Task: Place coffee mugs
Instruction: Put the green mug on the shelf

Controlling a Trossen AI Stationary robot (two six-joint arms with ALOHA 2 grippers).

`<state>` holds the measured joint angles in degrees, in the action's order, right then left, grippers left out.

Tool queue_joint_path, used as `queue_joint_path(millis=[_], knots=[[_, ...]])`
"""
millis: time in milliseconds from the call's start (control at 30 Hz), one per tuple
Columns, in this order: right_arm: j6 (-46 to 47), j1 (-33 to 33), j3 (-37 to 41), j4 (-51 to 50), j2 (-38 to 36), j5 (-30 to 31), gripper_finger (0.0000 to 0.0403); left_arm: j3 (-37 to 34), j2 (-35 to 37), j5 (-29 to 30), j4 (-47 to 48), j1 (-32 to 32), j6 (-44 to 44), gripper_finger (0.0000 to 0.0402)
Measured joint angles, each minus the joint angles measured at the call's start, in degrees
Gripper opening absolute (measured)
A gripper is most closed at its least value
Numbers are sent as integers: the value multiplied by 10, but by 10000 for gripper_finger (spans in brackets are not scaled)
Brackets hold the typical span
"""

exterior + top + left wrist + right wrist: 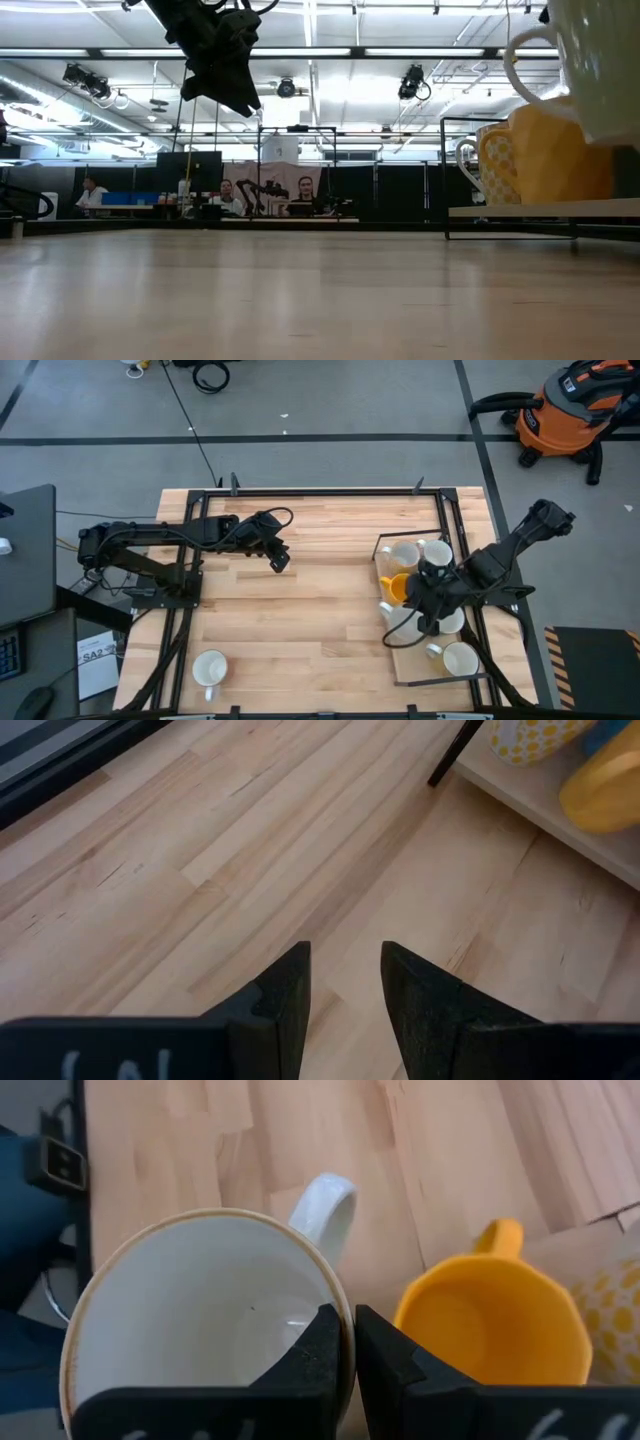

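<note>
Two dark robot arms reach over one pale wooden worktop. One white ceramic mug lies alone near the front edge. One pale wooden shelf on the right holds roughly six mugs, partly hidden: one yellow-orange mug, the others mostly white or cream, one with yellow dots.

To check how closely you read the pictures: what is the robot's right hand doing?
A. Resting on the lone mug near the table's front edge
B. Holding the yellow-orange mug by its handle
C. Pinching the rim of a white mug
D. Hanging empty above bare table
C: in the right wrist view the right hand is closed on the rim of the white mug, beside the yellow-orange mug.
</note>
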<state>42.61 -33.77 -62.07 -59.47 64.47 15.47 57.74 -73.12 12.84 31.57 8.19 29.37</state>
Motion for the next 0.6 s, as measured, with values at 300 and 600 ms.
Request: queue_joint_path(millis=[300, 600], knots=[[-5, -3, 66, 22, 1, -5, 26, 0, 0, 0, 0, 0, 0, 130], [-47, -3, 68, 24, 1, -21, 31, 0, 0, 0, 0, 0, 0, 130]])
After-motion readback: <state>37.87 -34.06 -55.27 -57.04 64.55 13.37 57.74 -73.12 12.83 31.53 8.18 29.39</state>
